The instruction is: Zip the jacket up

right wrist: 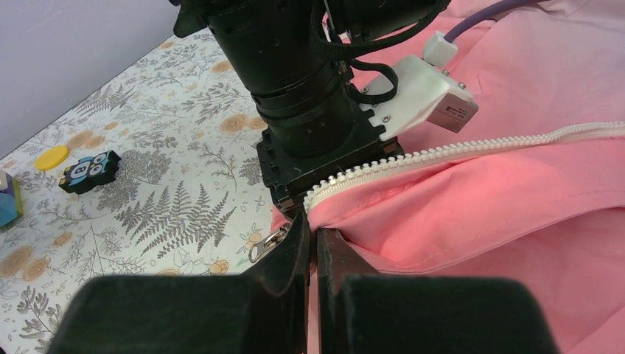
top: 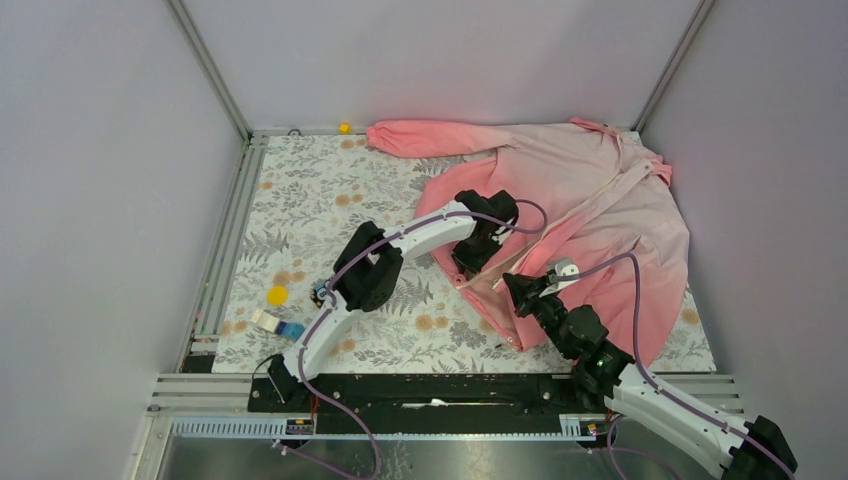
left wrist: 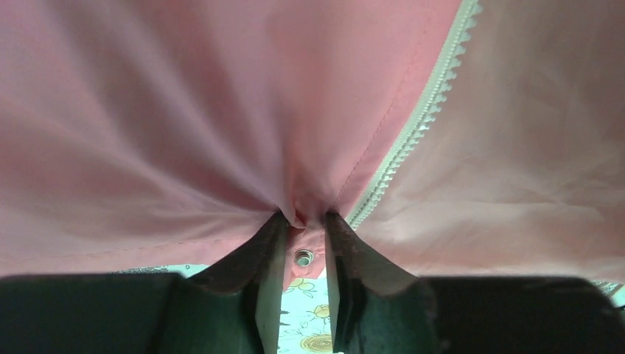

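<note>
The pink jacket (top: pixel 600 200) lies spread at the table's back right, its white zipper open. My left gripper (top: pixel 468 264) is at the jacket's lower front corner. In the left wrist view its fingertips (left wrist: pixel 274 225) pinch a bunched fold of pink fabric (left wrist: pixel 147 133), with a metal snap (left wrist: pixel 303 257) just below and a row of white zipper teeth (left wrist: pixel 413 125) to the right. My right gripper (right wrist: pixel 315 232) is shut on the hem beside the other zipper row (right wrist: pixel 442 151). The metal zipper pull (right wrist: pixel 267 243) hangs just left of its fingers.
On the floral tablecloth (top: pixel 330 200) to the left lie a yellow disc (top: pixel 277 295), a small dark block (top: pixel 320 293) and a white and blue block (top: pixel 275 324). A small yellow piece (top: pixel 344 127) sits at the back edge. Grey walls enclose the table.
</note>
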